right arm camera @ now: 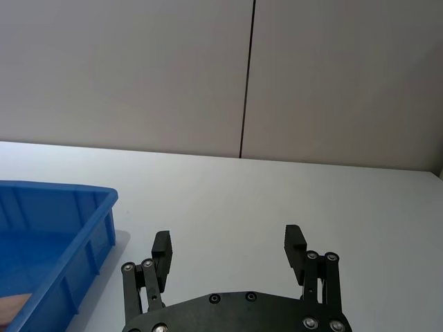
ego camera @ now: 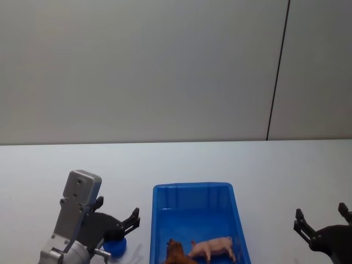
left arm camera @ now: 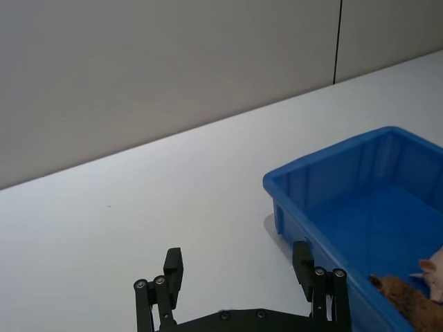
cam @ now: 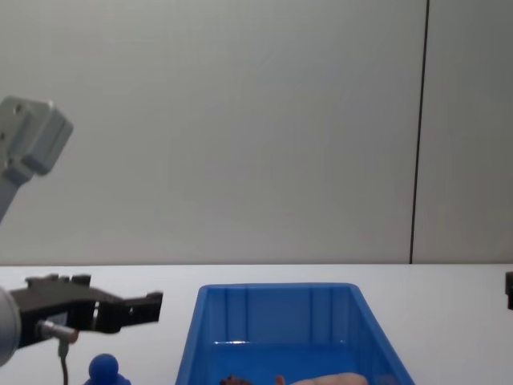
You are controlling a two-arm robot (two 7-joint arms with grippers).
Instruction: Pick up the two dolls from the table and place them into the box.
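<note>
Left gripper (cam: 132, 309) at lower left, above blue doll (cam: 104, 369) | blue box (cam: 276, 301) at bottom centre, pink doll (cam: 337, 379) inside

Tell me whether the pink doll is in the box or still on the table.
In the box. The pink doll lies on the floor of the blue box, beside the brown doll.

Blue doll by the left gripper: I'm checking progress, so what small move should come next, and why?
Probably lower the left gripper straight onto the blue doll. Its fingers are open and it hovers just above the doll, which stands on the table left of the box. The pink doll and brown doll already lie inside; the right gripper waits open beside it.
</note>
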